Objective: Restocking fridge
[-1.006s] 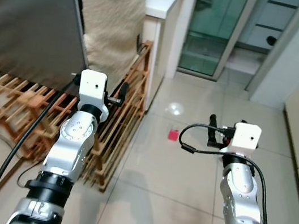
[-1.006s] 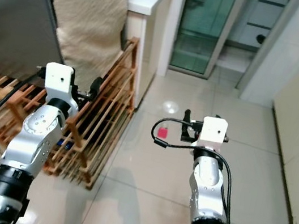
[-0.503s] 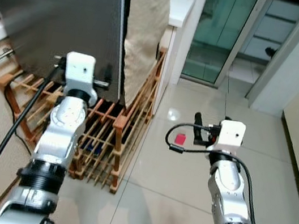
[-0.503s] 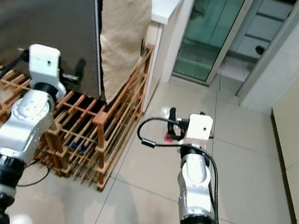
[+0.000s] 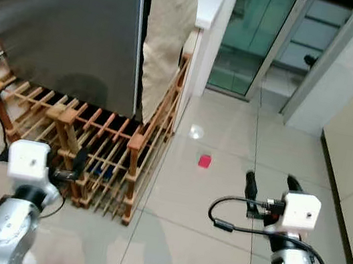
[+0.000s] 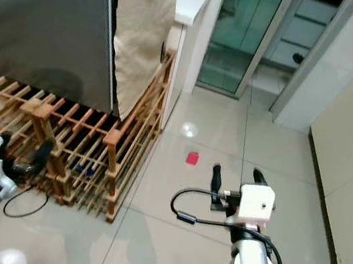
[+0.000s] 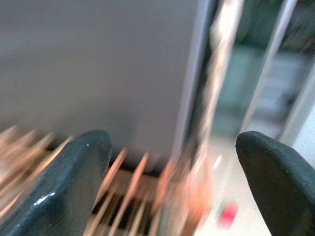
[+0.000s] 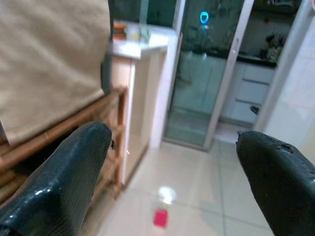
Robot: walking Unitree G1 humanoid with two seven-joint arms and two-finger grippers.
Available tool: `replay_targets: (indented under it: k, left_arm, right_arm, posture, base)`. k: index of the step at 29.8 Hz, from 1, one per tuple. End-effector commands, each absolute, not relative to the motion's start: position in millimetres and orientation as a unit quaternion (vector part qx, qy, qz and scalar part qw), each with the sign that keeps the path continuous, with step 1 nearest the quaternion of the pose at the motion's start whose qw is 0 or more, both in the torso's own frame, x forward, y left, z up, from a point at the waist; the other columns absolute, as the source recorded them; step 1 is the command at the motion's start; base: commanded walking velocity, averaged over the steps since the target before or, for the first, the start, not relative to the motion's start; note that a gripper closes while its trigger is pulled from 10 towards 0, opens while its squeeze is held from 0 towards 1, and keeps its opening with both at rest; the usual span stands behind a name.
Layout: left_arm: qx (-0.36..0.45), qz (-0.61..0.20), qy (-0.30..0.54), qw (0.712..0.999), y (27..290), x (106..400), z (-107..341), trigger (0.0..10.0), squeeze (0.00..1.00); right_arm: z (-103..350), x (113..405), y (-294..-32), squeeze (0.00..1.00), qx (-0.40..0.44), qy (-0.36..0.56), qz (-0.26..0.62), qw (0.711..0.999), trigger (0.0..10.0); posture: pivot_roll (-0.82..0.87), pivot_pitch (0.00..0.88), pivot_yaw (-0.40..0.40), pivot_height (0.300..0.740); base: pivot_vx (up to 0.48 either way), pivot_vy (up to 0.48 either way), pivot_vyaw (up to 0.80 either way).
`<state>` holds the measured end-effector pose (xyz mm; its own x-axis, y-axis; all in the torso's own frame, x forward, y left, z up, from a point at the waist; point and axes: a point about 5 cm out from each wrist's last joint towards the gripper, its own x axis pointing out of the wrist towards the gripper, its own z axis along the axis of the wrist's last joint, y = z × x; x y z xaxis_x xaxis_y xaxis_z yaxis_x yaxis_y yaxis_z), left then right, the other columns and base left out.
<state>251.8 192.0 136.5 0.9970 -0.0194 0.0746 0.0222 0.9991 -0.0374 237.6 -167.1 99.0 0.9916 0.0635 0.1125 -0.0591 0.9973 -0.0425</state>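
Left eye view: fridge (image 5: 66, 19) standing ahead-left on the wooden rack (image 5: 92, 152), nearer the left claw (image 5: 76, 164), while the right claw (image 5: 269, 185) is hovering over tile; both claws spread apart, carrying nothing.

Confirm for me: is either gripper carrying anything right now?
No. The left gripper and the right gripper are both open with nothing between their fingers.

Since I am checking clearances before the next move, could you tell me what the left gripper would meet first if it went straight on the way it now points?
Probably the wooden rack under the dark fridge. The left gripper, fingers open, looks at the rack's slats with the fridge's front just above; the view is blurred, so which comes first is uncertain.
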Motion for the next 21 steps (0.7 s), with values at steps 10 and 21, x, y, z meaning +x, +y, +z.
replay_targets:
  k: [10,21]
  left_arm:
    - [-0.031,-0.041,-0.056,0.997,165,285,160,10.0,0.00]
    - [-0.031,0.021,-0.049,0.998,177,297,163,10.0,0.00]
  right_arm:
    - [106,250,-171,0.00,-0.021,-0.056,0.014,0.998,10.0]
    - [103,257,-168,0.00,-0.025,-0.047,0.023,0.998,10.0]
  posture:
    - [-0.13,0.000,0.017,0.740]
    - [-0.13,0.000,0.016,0.740]
  base:
    - [0.472,0.000,0.00]
    - [0.479,0.000,0.00]
